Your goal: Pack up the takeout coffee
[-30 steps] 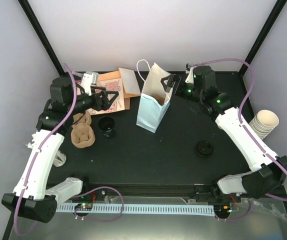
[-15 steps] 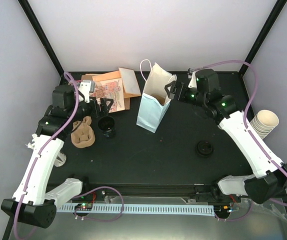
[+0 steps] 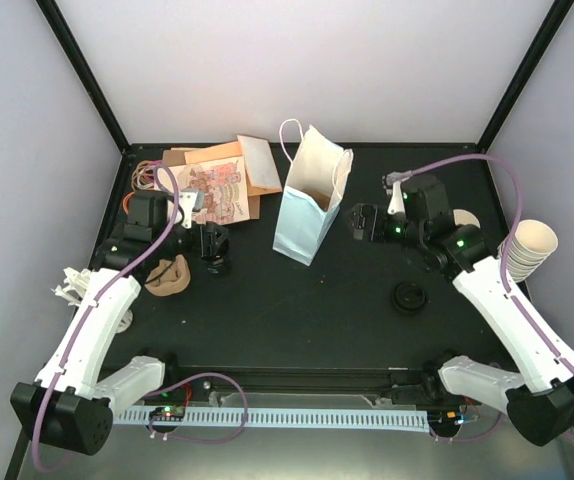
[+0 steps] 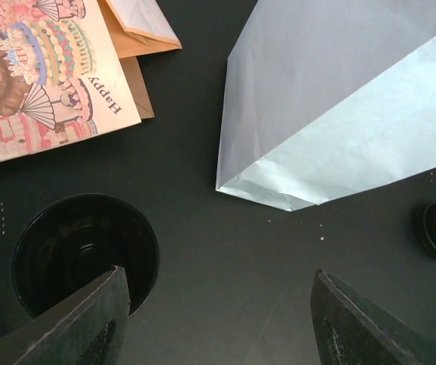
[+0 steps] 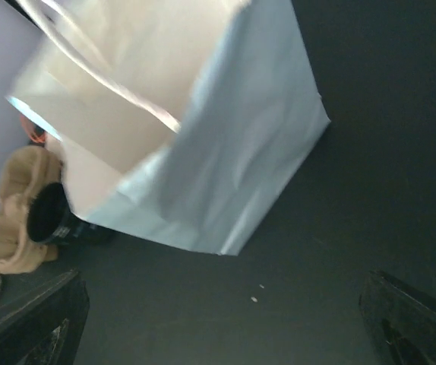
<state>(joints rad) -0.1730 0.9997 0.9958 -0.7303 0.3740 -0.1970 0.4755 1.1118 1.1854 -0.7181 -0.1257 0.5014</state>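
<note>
Now I shift left gripper (image 4: 216,323) toward lower left of frame, centring takeout coffee (image 4: 81,255) between open, empty jaws; right gripper (image 5: 219,323) wide, empty.

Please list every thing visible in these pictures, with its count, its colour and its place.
bag: 1, white, centre
card: 1, colourful, back left
envelopes: 2, orange and brown, by the card
carrier: 1, brown, left
open cup: 1, black, beside the carrier
loose lid: 1, black, front right of the bag
stacked cups: 1 stack, cream, right edge
left pincer: 1, black, open, over the open cup
right pincer: 1, black, open, beside the bag
</note>
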